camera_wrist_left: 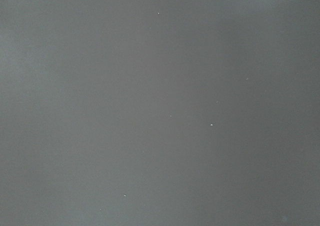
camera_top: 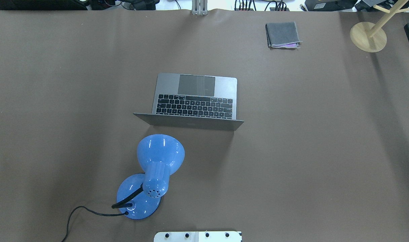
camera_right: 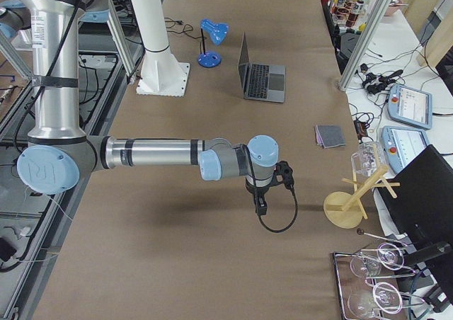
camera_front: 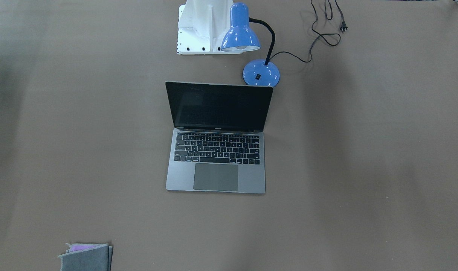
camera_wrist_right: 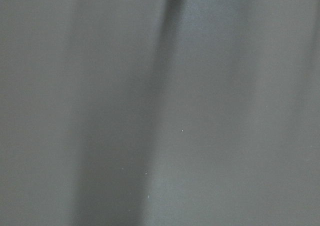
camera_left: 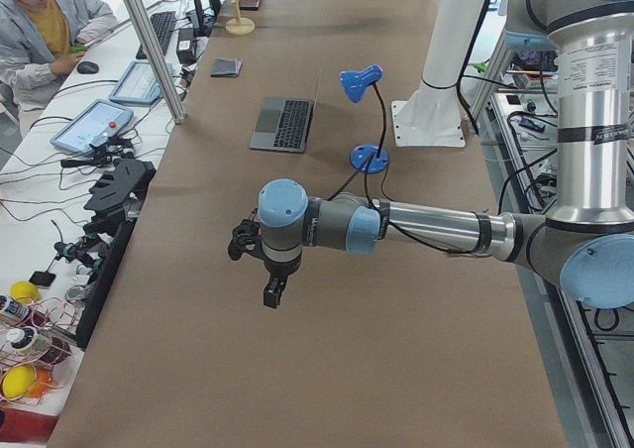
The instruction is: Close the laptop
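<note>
Exterior left and right views show the left hand (camera_left: pixel 273 293) and right hand (camera_right: pixel 261 206) above the counter (camera_left: pixel 327 379). I cannot tell how open either is. The laptop (camera_front: pixel 216 150) stands open beside a blue lamp (camera_front: pixel 241 31).

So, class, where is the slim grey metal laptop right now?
Overhead view: the open grey metal laptop sits mid-table, just beyond the blue desk lamp.

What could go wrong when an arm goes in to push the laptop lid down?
1. The blue lamp stands close behind the laptop on the robot's side, toward its left; an arm reaching over could knock it.
2. The lid leans back toward the robot; a push on its thin top edge might slide the laptop across the table rather than fold it.
</note>
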